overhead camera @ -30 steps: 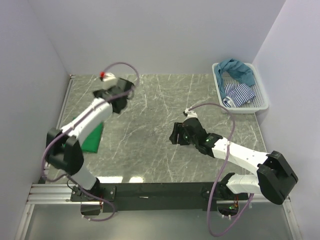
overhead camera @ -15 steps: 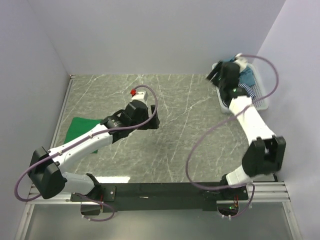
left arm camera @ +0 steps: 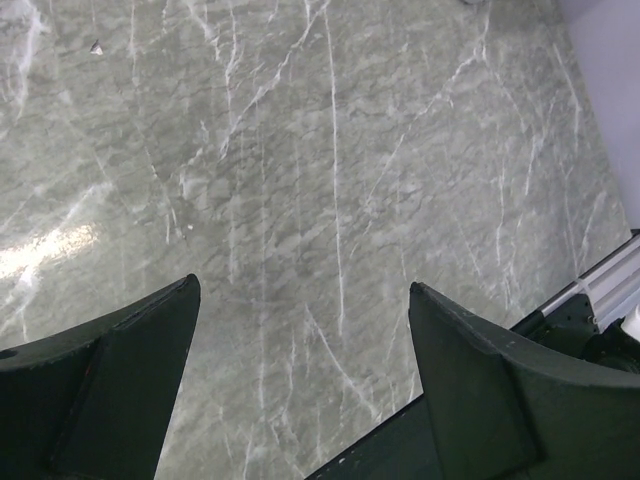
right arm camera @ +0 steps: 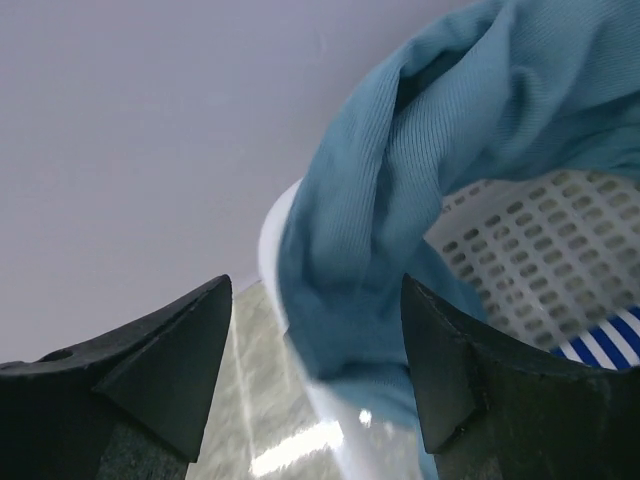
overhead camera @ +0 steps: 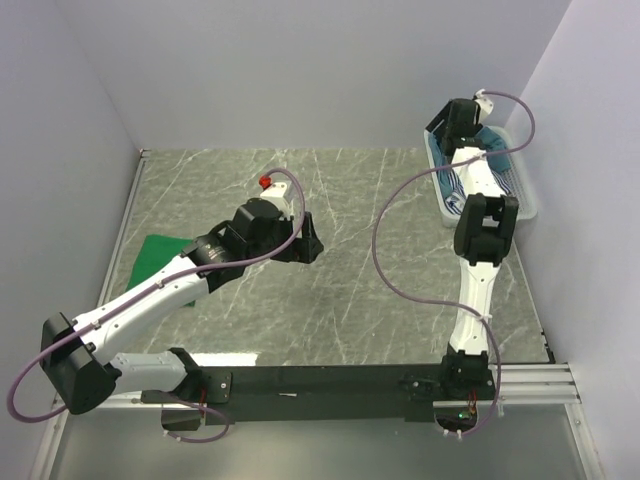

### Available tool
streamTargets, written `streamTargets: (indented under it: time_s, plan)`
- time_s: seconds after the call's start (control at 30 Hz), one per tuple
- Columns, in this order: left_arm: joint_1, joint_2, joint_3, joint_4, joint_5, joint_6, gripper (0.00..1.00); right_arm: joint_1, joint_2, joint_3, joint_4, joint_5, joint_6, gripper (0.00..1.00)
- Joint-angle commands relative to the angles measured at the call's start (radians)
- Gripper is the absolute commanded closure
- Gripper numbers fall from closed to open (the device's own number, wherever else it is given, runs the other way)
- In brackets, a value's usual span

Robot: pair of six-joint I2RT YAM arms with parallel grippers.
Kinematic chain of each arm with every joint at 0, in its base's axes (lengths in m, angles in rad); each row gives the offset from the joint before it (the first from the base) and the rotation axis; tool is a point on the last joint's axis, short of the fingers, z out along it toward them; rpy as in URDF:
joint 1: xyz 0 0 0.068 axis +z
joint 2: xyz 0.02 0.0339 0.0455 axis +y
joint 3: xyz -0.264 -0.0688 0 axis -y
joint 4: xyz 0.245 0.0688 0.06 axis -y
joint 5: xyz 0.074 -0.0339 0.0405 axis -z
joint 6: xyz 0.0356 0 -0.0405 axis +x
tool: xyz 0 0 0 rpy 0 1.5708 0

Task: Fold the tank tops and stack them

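Observation:
The green tank top (overhead camera: 158, 256) lies flat at the left of the table. My left gripper (overhead camera: 308, 246) hovers to its right over the bare middle of the table (left arm camera: 330, 150), open (left arm camera: 302, 286) with nothing between its fingers. The teal-blue tank top (right arm camera: 400, 190) drapes over the rim of the white mesh basket (right arm camera: 540, 250), and the striped tank top (right arm camera: 600, 345) lies inside. My right gripper (right arm camera: 315, 290) stands open just in front of the teal fabric, a finger on each side. From above it (overhead camera: 447, 125) sits at the basket's back-left corner.
The basket (overhead camera: 527, 196) stands at the back right, close to the right wall. White walls close in the table on three sides. A black rail (left arm camera: 600, 330) with the arm bases runs along the near edge.
My right arm swung from the middle of the table up to the basket, its jaws widening. The left arm moved from the back left to the table's middle.

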Motion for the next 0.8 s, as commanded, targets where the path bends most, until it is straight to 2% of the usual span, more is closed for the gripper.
streamTargets:
  time_s: [0.0, 0.1, 0.2, 0.23, 0.27, 0.3, 0.33, 0.37, 0.53, 0.77]
  plan:
    - [0.015, -0.03, 0.001, -0.021, 0.024, 0.037, 0.09, -0.002, 0.042, 0.118, 0.016, -0.003, 0.021, 0.26]
    - [0.034, -0.041, -0.016, -0.016, 0.038, 0.039, 0.09, -0.002, 0.02, 0.057, 0.068, 0.006, 0.065, 0.33]
    - [0.049, -0.044, -0.034, -0.01, 0.046, 0.04, 0.09, -0.002, -0.007, -0.034, 0.11, 0.008, 0.081, 0.48]
    - [0.052, -0.044, -0.037, -0.01, 0.047, 0.04, 0.09, -0.002, -0.006, -0.036, 0.11, 0.016, 0.079, 0.62]
    - [0.06, -0.044, -0.044, -0.011, 0.049, 0.037, 0.09, -0.002, -0.007, -0.033, 0.09, 0.026, 0.082, 0.71]
    - [0.063, -0.044, -0.045, -0.007, 0.053, 0.035, 0.09, -0.002, -0.01, -0.033, 0.084, 0.032, 0.084, 0.89]
    - [0.066, -0.046, -0.05, -0.004, 0.057, 0.034, 0.09, -0.005, -0.015, -0.036, 0.079, 0.04, 0.084, 0.97]
    - [0.067, -0.047, -0.05, -0.002, 0.055, 0.032, 0.09, -0.006, -0.032, -0.039, 0.071, 0.043, 0.084, 1.0]
    - [0.069, -0.062, -0.054, 0.008, 0.054, 0.025, 0.09, -0.006, -0.156, -0.109, 0.096, 0.074, 0.062, 1.0]
    - [0.072, -0.118, -0.093, 0.068, 0.07, -0.015, 0.09, 0.016, -0.476, -0.265, 0.166, 0.105, 0.006, 1.0]
